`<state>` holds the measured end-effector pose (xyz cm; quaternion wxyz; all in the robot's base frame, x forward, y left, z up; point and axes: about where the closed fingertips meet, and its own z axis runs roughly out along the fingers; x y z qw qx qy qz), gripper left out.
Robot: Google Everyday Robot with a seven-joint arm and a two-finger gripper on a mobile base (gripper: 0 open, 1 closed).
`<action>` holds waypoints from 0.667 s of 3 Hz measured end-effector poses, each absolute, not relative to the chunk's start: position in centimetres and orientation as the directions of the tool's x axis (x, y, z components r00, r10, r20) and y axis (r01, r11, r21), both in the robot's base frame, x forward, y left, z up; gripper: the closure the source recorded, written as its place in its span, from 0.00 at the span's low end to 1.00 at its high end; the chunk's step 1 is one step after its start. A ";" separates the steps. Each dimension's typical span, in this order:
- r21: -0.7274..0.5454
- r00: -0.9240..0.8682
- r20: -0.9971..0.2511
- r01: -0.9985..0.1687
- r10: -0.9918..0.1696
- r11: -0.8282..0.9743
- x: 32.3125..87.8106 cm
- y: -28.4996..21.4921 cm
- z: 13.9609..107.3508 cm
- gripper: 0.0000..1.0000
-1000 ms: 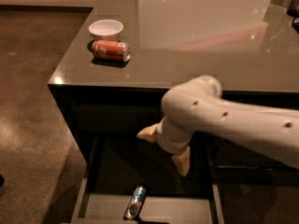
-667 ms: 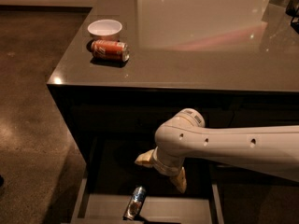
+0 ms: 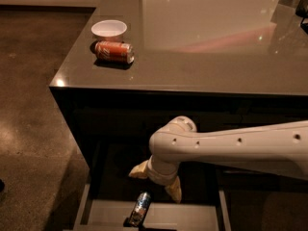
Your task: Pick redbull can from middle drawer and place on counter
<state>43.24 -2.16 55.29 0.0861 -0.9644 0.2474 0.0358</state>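
The glossy grey-brown worktop [image 3: 202, 66] is spreading across the upper part of the view over dark cabinets, with a lighter reflective rectangle showing toward its back edge. The speckled brown floor [image 3: 29, 95] is running along its left side. The white robot arm [image 3: 231, 146] is reaching in from the right, below the worktop's front edge, and bending down toward the open middle drawer [image 3: 192, 216]. That drawer is jutting out beneath the front edge, nearer the front-left corner, showing its light grey floor and side walls.

The claw [image 3: 154, 186] is hanging over the drawer with its two tan fingers [image 3: 139, 171] spread apart and holding nothing.

A white bowl [image 3: 109, 29] is sitting by the worktop's left edge. Just in front of it, an orange soda can [image 3: 114, 51] is lying on its side near the front-left corner.

The redbull can [image 3: 139, 208] is lying on its side on the drawer floor, just below the claw, roughly in line with the gap between the fingers and not gripped by them.
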 end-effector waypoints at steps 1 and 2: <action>-0.108 0.904 -0.156 -0.417 -0.399 -0.902 41.7 1.6 51.0 0.00; -0.095 0.904 -0.175 -0.409 -0.389 -0.908 39.9 4.3 46.8 0.00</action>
